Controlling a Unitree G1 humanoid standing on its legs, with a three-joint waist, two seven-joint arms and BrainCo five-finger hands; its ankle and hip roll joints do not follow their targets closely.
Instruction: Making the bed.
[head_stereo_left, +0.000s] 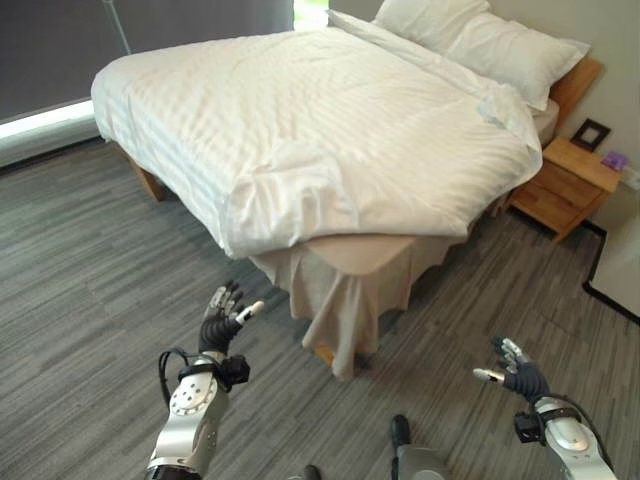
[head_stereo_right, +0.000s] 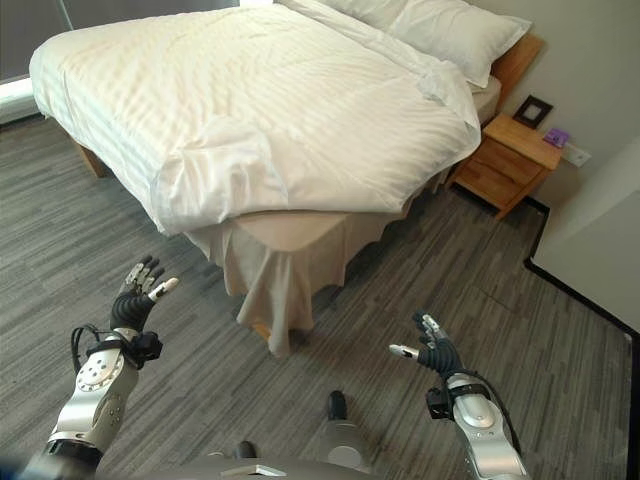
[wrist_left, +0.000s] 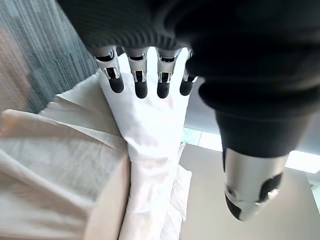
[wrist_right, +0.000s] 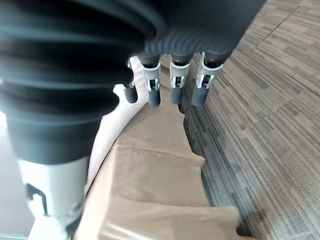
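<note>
your left hand (head_stereo_left: 222, 322) and right hand (head_stereo_left: 515, 375) hang empty with fingers spread, well short of the bed. the white striped duvet (head_stereo_left: 330, 130) sits rucked at the near corner, above the beige bed skirt (head_stereo_left: 345, 285); step closer and pinch that folded edge first.

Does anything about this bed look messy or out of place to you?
Yes. At the near foot corner the white duvet is folded back and bunched, leaving the beige mattress corner bare, and the beige bed skirt hangs in loose folds to the floor. Both hands, left hand and right hand, are open and apart from the bed.
</note>
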